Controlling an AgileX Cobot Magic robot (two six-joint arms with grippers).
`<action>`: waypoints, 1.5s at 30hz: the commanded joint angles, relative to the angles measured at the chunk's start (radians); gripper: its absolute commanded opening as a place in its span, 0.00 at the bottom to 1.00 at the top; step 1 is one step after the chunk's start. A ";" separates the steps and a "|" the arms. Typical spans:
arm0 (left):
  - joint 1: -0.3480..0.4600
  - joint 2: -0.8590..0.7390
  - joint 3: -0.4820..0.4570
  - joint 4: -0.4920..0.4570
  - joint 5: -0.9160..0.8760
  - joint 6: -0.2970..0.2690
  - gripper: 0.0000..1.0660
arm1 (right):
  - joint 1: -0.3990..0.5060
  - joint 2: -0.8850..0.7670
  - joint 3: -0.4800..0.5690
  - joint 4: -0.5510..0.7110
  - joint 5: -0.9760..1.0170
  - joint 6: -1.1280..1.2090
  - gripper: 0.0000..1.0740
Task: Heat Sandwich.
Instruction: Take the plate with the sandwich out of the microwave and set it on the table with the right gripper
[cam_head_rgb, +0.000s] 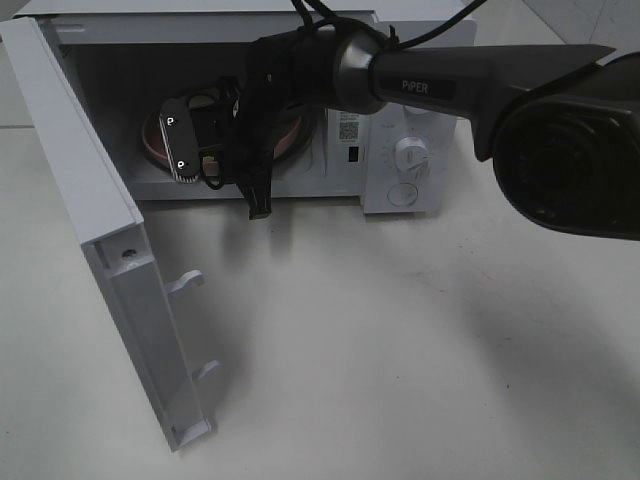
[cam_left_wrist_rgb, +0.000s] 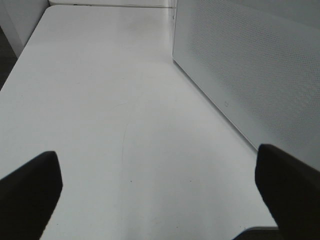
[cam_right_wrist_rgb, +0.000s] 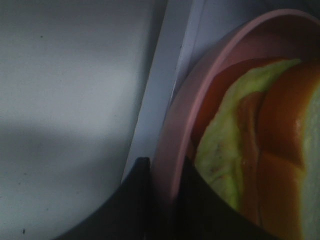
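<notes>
Reaching into the open microwave (cam_head_rgb: 400, 120), the right gripper (cam_right_wrist_rgb: 162, 175) is seen clamped on the rim of the pink plate (cam_right_wrist_rgb: 172, 130), one finger on each side of the edge. The sandwich (cam_right_wrist_rgb: 260, 150) is carried on that plate, just inside the oven mouth (filling facing the wrist camera). The left gripper (cam_left_wrist_rgb: 155, 195) is held wide apart over bare table (cam_left_wrist_rgb: 110, 100), gripping nothing. Risks judged: the thin rim pinch could slip and the plate could tip; the plate could be caught on the cavity sill; the sandwich could slide off if tilted. Counted: one sandwich, one plate, one microwave, one door (cam_head_rgb: 110, 270), two grippers.
</notes>
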 joint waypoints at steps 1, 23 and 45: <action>0.003 -0.006 0.001 0.000 -0.009 0.002 0.92 | 0.000 -0.021 0.033 0.009 0.071 -0.040 0.00; 0.003 -0.006 0.001 0.000 -0.009 0.002 0.92 | -0.024 -0.298 0.467 0.028 -0.128 -0.288 0.00; 0.003 -0.006 0.001 0.000 -0.009 0.002 0.92 | -0.021 -0.578 0.853 0.082 -0.377 -0.371 0.00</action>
